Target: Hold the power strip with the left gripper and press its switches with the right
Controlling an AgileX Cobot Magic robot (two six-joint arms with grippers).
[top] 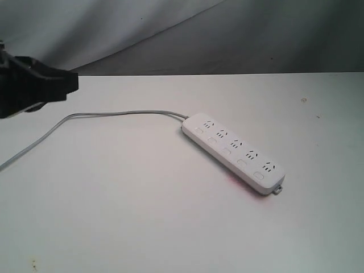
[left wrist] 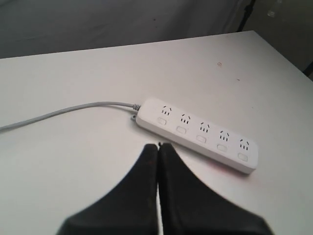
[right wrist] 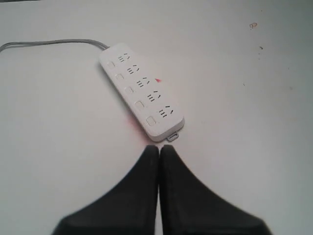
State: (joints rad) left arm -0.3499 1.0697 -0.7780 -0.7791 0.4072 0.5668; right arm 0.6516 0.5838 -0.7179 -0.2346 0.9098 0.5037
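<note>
Power strip (top: pixel 233 151) flat right of table (top: pixel 114 222) middle, cord end (top: pixel 193 122) toward back edge, tab end (top: pixel 272 183) toward front right corner. Left gripper (left wrist: pixel 157 147) facing its long side, right gripper (right wrist: pixel 159 149) facing the tab end; both pinched together, empty.

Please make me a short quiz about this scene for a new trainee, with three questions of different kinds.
1. True or false: the left gripper already holds the power strip.
2. How many switches are on the strip?
3. The right gripper is: A wide open; B shut and empty; C shut on the strip.
Key: 1 false, it hangs apart from the strip; 2 five; 3 B.
</note>
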